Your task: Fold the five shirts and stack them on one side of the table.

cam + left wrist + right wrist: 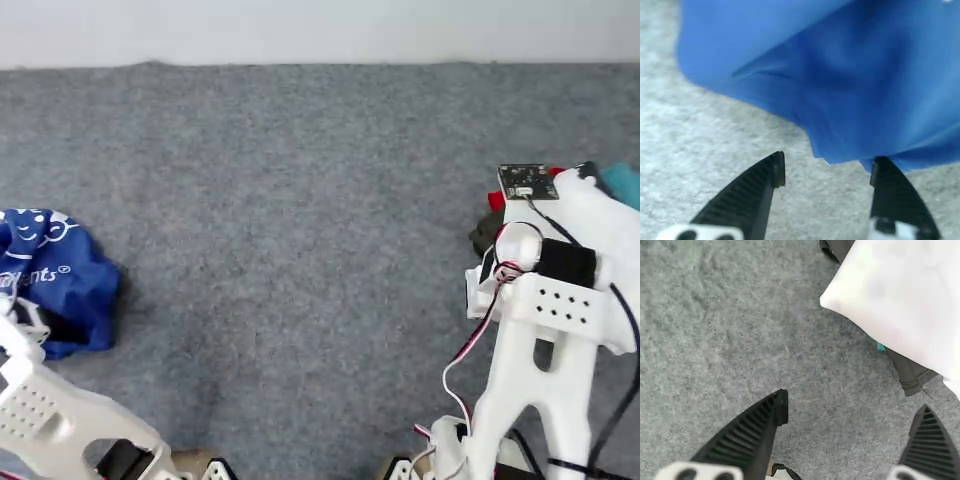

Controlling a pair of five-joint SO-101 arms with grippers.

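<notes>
Judging from how things lie, the step in hand is the first grasp on the blue shirt [50,275], which sits crumpled at the left edge of the high view and is not folded yet. The left claw [830,165] is opened wide just at the edge of this shirt and holds nothing. The next move, I think, calls for closing on that edge and then drawing the cloth out flat on the grey bench [300,200], where the middle of the frame offers room for folding. The right claw [854,402] is fully open and carries nothing; it hangs above bare bench beside a white shirt [900,300] that lies on a dark shirt [912,375]. In the high view the right arm [545,330] covers most of this pile at the right edge, so only a bit of red cloth [495,200] and teal cloth [625,182] peek out. I cannot count five shirts, and whether the pile is folded or loose is hard to tell
</notes>
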